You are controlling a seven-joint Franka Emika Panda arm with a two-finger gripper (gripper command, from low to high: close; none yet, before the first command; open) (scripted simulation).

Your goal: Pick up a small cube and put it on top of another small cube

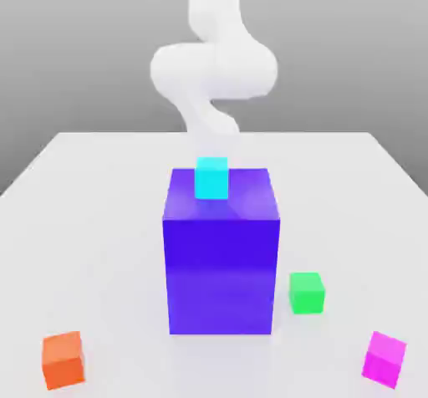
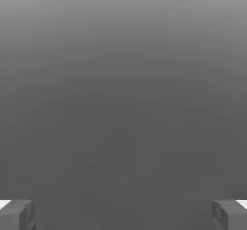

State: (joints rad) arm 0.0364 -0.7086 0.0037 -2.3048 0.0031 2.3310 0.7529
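The jaws of the gripper (image 2: 123,215) stand wide open in the hand view, set well apart with nothing between them; a plain grey expanse lies beyond. In the exterior view the white arm (image 1: 214,70) comes down from the top, behind the big blue-violet block (image 1: 221,275); the cyan cube (image 1: 211,178) appears against the block's top, though whether it rests there I cannot tell. The magenta cube (image 1: 384,359) sits on the pale bench (image 1: 109,221) near the exterior view's right edge, turned at an angle; the green cube (image 1: 307,293) is between it and the block, its top bare; the orange cube (image 1: 63,360) sits towards the exterior view's left.
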